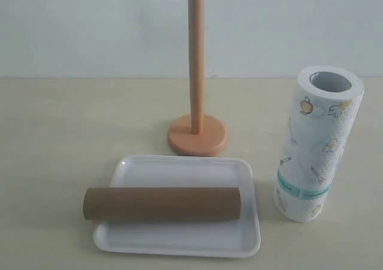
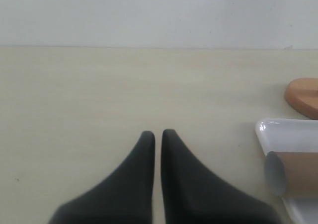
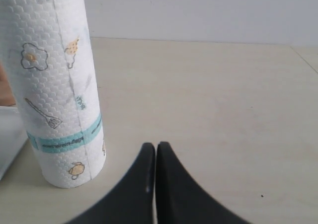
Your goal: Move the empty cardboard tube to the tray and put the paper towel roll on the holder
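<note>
The brown cardboard tube (image 1: 161, 203) lies flat across the white tray (image 1: 179, 173), its left end sticking out over the rim. Behind the tray stands the wooden holder (image 1: 196, 102), its pole bare. The paper towel roll (image 1: 317, 144) stands upright on the table to the right of the tray. Neither gripper shows in the exterior view. In the left wrist view my left gripper (image 2: 158, 133) is shut and empty over bare table, with the tube's open end (image 2: 290, 173), the tray corner (image 2: 288, 132) and the holder's base (image 2: 304, 97) off to one side. My right gripper (image 3: 155, 145) is shut and empty, close beside the roll (image 3: 54, 80).
A pale wooden tabletop (image 1: 60, 132) carries everything, with a plain white wall (image 1: 90, 24) behind it. A tray edge (image 3: 9, 134) shows just past the roll in the right wrist view.
</note>
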`<action>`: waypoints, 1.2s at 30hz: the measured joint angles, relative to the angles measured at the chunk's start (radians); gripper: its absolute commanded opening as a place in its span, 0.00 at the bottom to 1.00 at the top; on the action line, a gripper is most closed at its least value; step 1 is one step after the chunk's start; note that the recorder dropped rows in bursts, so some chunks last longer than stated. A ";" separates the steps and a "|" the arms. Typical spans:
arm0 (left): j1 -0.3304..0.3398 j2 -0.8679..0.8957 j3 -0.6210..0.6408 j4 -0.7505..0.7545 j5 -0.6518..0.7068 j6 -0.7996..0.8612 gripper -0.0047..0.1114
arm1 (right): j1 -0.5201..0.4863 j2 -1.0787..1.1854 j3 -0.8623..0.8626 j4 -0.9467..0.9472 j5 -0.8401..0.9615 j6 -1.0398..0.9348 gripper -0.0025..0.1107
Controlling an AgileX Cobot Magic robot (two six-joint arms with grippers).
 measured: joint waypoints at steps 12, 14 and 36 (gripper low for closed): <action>0.000 0.000 0.000 -0.040 0.002 0.163 0.08 | 0.000 0.000 0.000 0.000 0.000 0.000 0.02; 0.000 0.000 0.000 -0.042 0.002 0.161 0.08 | 0.000 0.000 0.000 0.000 0.000 0.000 0.02; 0.000 0.000 0.000 -0.044 0.002 0.159 0.08 | 0.000 0.000 0.000 0.000 0.000 0.000 0.02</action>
